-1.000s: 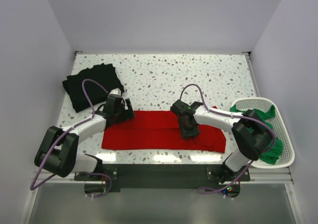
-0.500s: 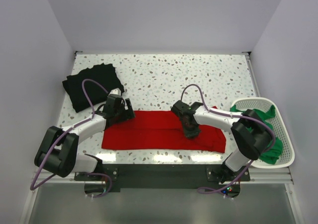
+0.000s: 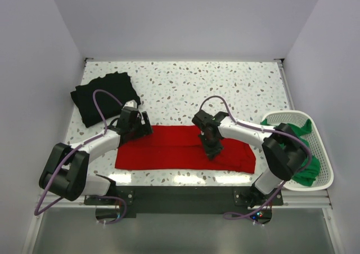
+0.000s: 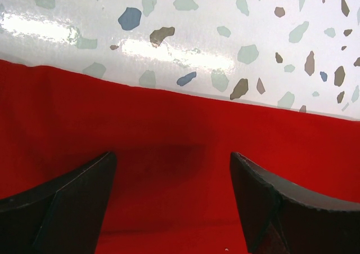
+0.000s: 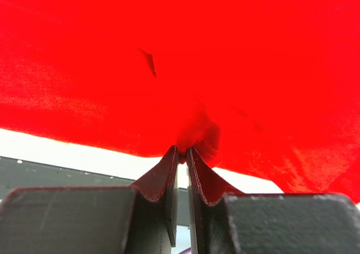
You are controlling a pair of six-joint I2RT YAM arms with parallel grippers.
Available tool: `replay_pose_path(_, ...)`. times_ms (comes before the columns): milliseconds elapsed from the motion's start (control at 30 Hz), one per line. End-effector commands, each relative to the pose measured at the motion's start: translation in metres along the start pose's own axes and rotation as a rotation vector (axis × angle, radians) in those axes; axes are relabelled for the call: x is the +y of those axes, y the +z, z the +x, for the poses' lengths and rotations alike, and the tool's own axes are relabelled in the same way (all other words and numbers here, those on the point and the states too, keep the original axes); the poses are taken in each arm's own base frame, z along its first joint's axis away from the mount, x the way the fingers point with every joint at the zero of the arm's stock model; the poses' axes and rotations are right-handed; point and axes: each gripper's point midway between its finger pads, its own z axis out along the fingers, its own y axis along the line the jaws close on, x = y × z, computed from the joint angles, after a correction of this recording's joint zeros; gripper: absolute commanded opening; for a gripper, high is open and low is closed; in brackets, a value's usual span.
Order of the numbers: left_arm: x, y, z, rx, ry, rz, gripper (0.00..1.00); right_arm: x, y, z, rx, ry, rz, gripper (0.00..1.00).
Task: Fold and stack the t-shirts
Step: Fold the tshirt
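The red t-shirt point(image 3: 169, 148) lies folded into a long strip across the near middle of the table. My left gripper point(image 3: 138, 125) is open over the strip's far left edge, its fingers point(image 4: 73, 203) wide apart above red cloth point(image 4: 180, 130). My right gripper point(image 3: 211, 145) is shut on a pinch of the red t-shirt point(image 5: 197, 68) near the strip's middle right. The black t-shirt point(image 3: 104, 96) lies folded at the far left. The green t-shirt point(image 3: 304, 152) sits in the white basket point(image 3: 323, 152) at the right.
The speckled tabletop point(image 3: 225, 88) stretches behind the red strip. White walls close in the left, far and right sides. The basket stands at the table's right near corner, beside my right arm's base.
My right gripper has shifted a little to the left and turned slightly, still pinching the red cloth. The left arm has not moved.
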Motion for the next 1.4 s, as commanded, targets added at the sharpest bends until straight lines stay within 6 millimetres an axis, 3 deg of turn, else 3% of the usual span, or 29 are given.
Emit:
replay_pose_path(0,0.008,0.003,0.011,0.043,0.002,-0.037,0.88,0.014,-0.004,0.001,0.041,-0.034,-0.070,0.12)
replay_pose_path(167,0.009,0.001,0.011,0.041,0.005,-0.040,0.88,0.025,0.002,0.000,0.062,-0.025,-0.118,0.13)
replay_pose_path(400,0.008,0.001,0.010,0.044,0.002,-0.039,0.88,0.021,-0.001,0.006,0.086,-0.038,-0.104,0.19)
replay_pose_path(567,0.007,0.000,0.009,0.043,0.002,-0.040,0.88,0.019,-0.022,0.008,0.060,-0.034,-0.112,0.36)
replay_pose_path(700,0.007,0.000,0.009,0.042,0.000,-0.039,0.88,0.005,-0.040,0.004,-0.013,-0.006,-0.073,0.46)
replay_pose_path(800,0.005,-0.001,0.004,0.029,0.004,-0.036,0.88,-0.013,-0.038,0.003,-0.020,0.062,-0.043,0.48)
replay_pose_path(1100,-0.004,-0.006,-0.012,-0.017,0.016,-0.010,0.87,-0.069,-0.006,0.003,-0.007,0.301,0.109,0.50)
replay_pose_path(1233,0.000,-0.005,-0.007,0.000,0.018,-0.024,0.87,-0.077,0.004,0.005,0.022,0.324,0.162,0.49)
replay_pose_path(1367,0.001,-0.009,-0.011,-0.020,0.023,-0.028,0.87,-0.072,-0.010,0.001,-0.012,0.328,0.127,0.50)
